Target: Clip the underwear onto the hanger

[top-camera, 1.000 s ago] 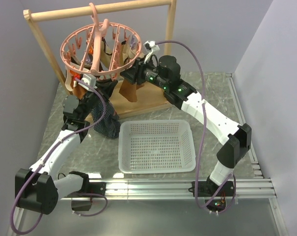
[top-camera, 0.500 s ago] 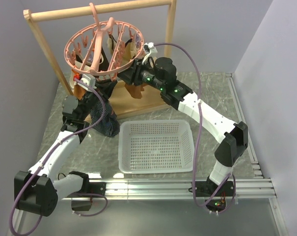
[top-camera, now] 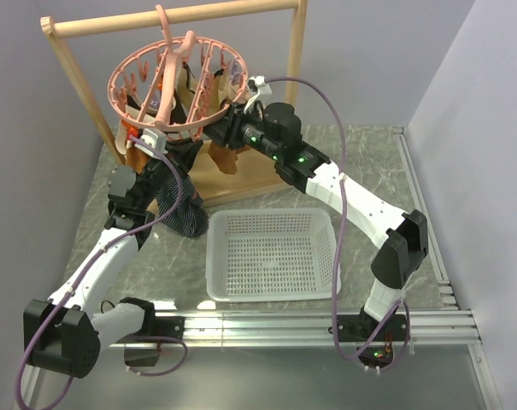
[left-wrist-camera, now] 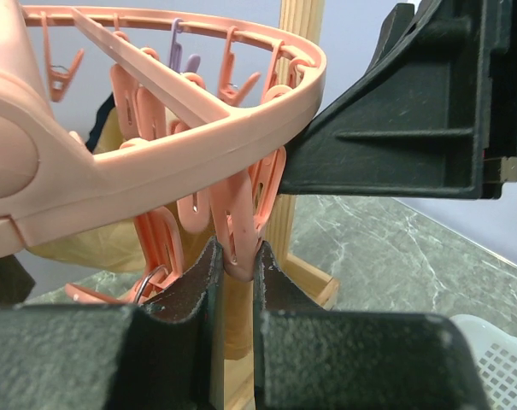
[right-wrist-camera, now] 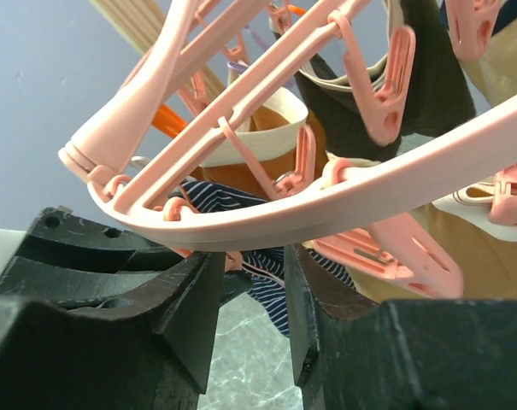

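The pink ring hanger [top-camera: 177, 81] hangs tilted from the wooden rack bar. My left gripper [top-camera: 147, 141] is under its near-left rim, shut on one pink clip [left-wrist-camera: 241, 226]; the left wrist view shows the jaws [left-wrist-camera: 235, 256] pinching the clip's lower end. The navy striped underwear [top-camera: 181, 212] hangs from under the ring beside my left arm down to the table; what holds its top is hidden. My right gripper [top-camera: 217, 128] is at the ring's right rim, open, with the rim [right-wrist-camera: 326, 213] lying across its fingertips [right-wrist-camera: 254, 256] and the underwear [right-wrist-camera: 262, 278] behind the gap.
Brown and tan garments [top-camera: 222, 154] hang from other clips. The wooden rack [top-camera: 301, 51] stands behind on a wooden base [top-camera: 241, 175]. A white perforated basket [top-camera: 273, 254] sits on the marble table in front. Grey walls close in left and right.
My right gripper has barely moved at the ring's rim, and the ring hangs about as it did. My left gripper has stayed at the clip.
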